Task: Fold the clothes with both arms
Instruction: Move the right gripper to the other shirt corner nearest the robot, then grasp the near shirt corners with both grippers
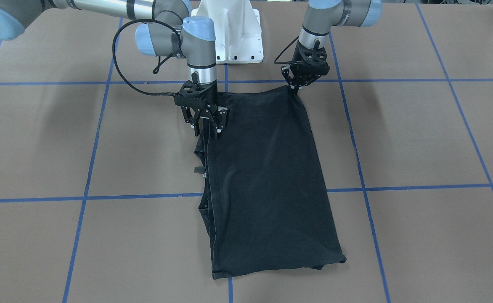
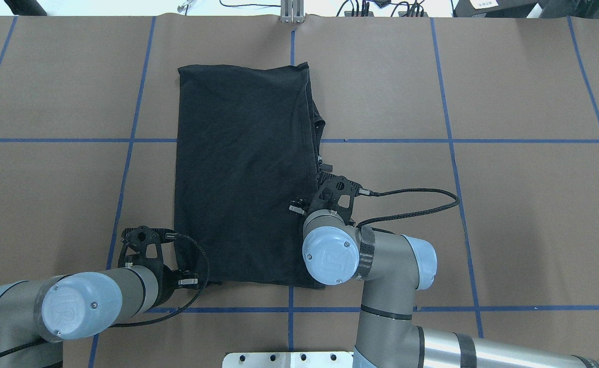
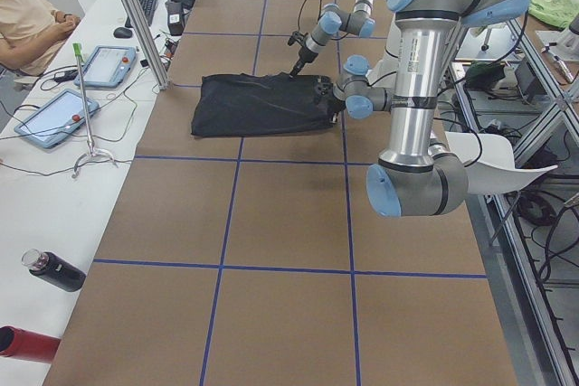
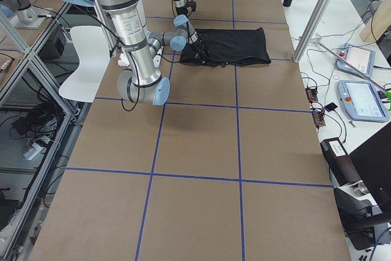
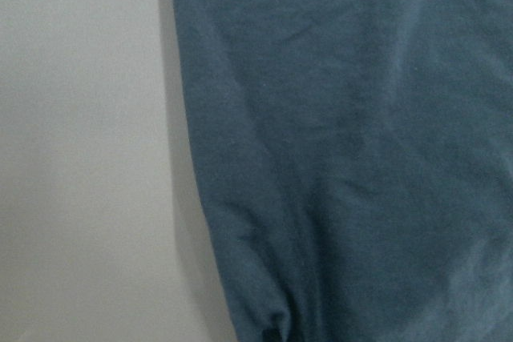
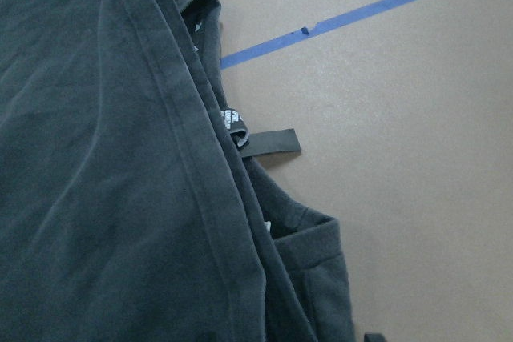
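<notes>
T-shirt (image 1: pixel 267 176), black and folded lengthwise, lies flat on the brown table (image 1: pixel 419 139). Left gripper (image 1: pixel 293 87) pinches its robot-side corner; right gripper (image 1: pixel 206 131) straddles the layered edge, jaws apart (no grip apparent). Lifting one-sided would likely drag and skew the fold.

T-shirt (image 5: pixel 361 158): blurred, left wrist view | person (image 3: pixel 27 15): cut off, frame edge

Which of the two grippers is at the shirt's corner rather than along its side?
The left gripper, at the corner of the black T-shirt nearest the robot; the right gripper sits partway along the layered side edge.
</notes>
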{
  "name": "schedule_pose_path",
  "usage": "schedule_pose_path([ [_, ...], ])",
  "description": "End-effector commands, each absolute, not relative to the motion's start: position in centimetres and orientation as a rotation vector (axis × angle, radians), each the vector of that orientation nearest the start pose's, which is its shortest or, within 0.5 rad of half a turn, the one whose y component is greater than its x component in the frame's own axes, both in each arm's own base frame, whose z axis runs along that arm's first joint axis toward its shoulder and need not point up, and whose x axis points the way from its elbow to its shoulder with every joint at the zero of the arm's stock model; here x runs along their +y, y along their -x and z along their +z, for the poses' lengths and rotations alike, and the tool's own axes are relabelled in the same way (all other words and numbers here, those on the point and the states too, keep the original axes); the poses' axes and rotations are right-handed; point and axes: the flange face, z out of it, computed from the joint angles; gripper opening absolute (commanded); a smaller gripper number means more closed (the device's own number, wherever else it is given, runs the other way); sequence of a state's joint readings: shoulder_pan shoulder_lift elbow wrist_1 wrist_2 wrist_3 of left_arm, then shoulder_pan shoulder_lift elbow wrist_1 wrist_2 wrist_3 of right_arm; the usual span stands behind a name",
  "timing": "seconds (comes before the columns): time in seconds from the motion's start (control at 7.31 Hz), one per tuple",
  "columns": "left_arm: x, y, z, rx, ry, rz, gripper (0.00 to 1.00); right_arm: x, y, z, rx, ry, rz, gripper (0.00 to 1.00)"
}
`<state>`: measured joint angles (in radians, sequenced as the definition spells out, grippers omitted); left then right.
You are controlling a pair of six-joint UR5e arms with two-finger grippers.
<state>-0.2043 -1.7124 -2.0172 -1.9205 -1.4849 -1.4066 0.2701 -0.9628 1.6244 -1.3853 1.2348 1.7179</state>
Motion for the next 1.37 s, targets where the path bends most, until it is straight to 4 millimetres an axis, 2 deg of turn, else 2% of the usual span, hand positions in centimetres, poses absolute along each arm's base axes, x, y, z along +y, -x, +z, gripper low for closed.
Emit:
schedule_pose_path([
  [0.0,-24.5,-48.6,34.3,0.908,-0.25,-0.077,0.0,-34.3,62.0,26.0,-0.823,-0.372,0.529,0.69],
  [0.27,-24.5,-48.6,34.4,0.908,-0.25,-0.077,0.0,-34.1,62.2,26.3,-0.817,-0.372,0.525,0.65],
  [0.68,-24.6,-48.7,34.5,0.906,-0.25,-0.077,0.0,-33.9,62.3,26.1,-0.82,-0.375,0.523,0.38],
  [0.82,-24.6,-48.7,34.6,0.905,-0.249,-0.077,0.0,-33.9,62.3,26.0,-0.821,-0.375,0.522,0.26],
  [0.96,-24.6,-48.7,34.5,0.906,-0.25,-0.077,0.0,-33.7,62.4,25.9,-0.825,-0.374,0.519,0.21],
  [1.23,-24.6,-48.7,34.5,0.906,-0.25,-0.076,0.0,-33.3,62.4,25.6,-0.834,-0.372,0.517,0.22],
])
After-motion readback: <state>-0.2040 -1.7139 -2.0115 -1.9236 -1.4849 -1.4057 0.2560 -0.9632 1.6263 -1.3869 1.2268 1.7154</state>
